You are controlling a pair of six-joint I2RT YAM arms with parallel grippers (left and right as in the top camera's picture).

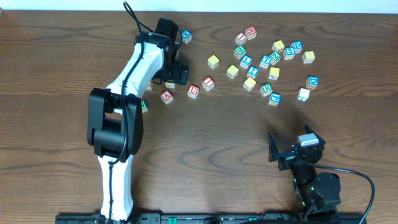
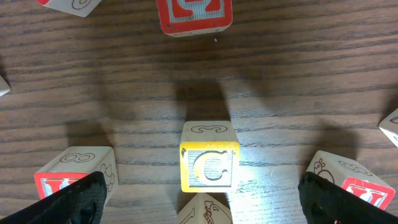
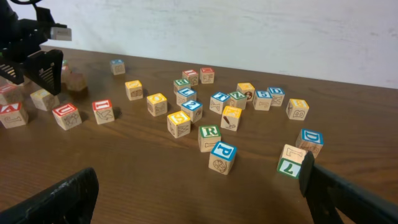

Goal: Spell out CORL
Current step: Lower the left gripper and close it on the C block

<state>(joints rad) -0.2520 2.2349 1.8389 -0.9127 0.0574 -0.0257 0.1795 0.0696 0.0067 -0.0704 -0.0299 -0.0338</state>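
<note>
Currently C (image 2: 209, 167) is being picked: the left gripper (image 2: 211, 202) is positioned wide open, empty, astride C. Closure on C is required next.

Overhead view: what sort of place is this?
Probably a robot lab bench: left arm and right arm mounted at one edge of a wooden table, loose alphabet cubes scattered on it, bare white wall behind.

overhead: left arm (image 1: 134, 71) partly covers a half-hidden cube (image 1: 144, 106); most letters too small to read | left wrist: red cube (image 2: 194, 15) cut by top edge; lower cube (image 2: 205, 213) next to C cube (image 2: 209, 163) cut off, face possibly a drawing
</note>
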